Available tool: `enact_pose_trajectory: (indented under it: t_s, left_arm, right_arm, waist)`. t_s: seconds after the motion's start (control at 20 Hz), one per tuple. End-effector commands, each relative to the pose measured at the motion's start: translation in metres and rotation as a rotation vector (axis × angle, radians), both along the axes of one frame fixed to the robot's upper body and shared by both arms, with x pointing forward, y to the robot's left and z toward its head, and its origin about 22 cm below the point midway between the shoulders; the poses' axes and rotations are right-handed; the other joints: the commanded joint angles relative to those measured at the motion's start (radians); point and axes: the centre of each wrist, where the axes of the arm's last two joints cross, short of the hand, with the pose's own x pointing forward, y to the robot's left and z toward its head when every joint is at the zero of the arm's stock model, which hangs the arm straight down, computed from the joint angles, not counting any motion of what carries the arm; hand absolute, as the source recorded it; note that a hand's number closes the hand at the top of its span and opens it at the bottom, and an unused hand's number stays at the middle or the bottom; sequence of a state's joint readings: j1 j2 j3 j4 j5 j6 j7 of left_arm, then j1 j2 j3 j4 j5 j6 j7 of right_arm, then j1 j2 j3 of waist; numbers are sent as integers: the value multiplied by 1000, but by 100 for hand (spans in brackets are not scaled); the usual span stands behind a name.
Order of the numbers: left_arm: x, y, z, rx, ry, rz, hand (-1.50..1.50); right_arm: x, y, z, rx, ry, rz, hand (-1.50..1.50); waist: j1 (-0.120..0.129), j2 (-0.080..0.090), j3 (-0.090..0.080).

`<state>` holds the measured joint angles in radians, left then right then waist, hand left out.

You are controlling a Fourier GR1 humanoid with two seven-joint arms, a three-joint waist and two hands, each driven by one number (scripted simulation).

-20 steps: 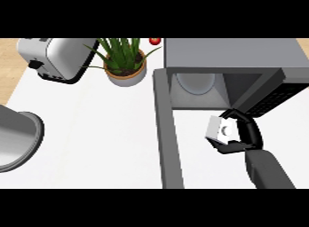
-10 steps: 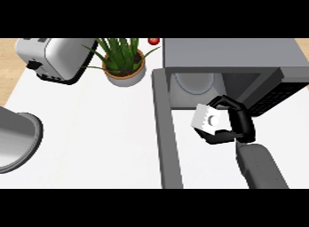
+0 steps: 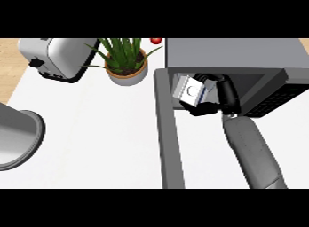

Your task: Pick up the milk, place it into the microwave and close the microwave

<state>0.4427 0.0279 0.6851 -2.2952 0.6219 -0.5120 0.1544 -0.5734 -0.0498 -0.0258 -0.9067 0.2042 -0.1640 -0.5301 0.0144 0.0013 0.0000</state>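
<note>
We hold the small white milk carton (image 3: 191,90) in our right hand (image 3: 221,98), fingers curled round it, at the mouth of the grey box-shaped microwave (image 3: 249,55) by the counter's far right edge. It seems just inside the cavity, though depth is unclear. We should set it down upright before releasing, then swing the open grey door (image 3: 169,137) shut.

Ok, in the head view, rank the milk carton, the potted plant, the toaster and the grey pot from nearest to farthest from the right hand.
From the right hand:
1. Milk carton: in the hand's curled fingers, at the microwave's mouth.
2. Potted plant: on the counter, left of the microwave.
3. Toaster: at the far left corner, beyond the plant.
4. Grey pot: at the view's left edge, farthest away.
</note>
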Motion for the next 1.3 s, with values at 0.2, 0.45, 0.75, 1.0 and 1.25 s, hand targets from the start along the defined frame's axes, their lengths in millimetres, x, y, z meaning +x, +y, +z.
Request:
enact_pose_trajectory:
  t_s: [0.2,0.45,0.75,1.0,1.25]
  left_arm:
    - [-4,6,7,7,-16,-20,-150]
    - [11,8,-4,12,-19,-50,-150]
    - [26,2,-6,10,-30,-62,-150]
    - [26,5,-5,11,-32,-69,-150]
    - [31,10,-9,12,-5,-103,-150]
  right_arm:
    - [46,23,22,-162,16,-107,150]
    - [67,4,39,-209,8,-193,150]
    - [73,7,39,-252,-5,-271,150]
    - [77,-11,46,-358,-130,-413,150]
    - [77,-31,44,-421,-161,-463,150]
  waist:
    - [32,8,1]
    - [53,22,1]
    - [64,34,2]
    - [83,39,2]
    - [104,53,3]
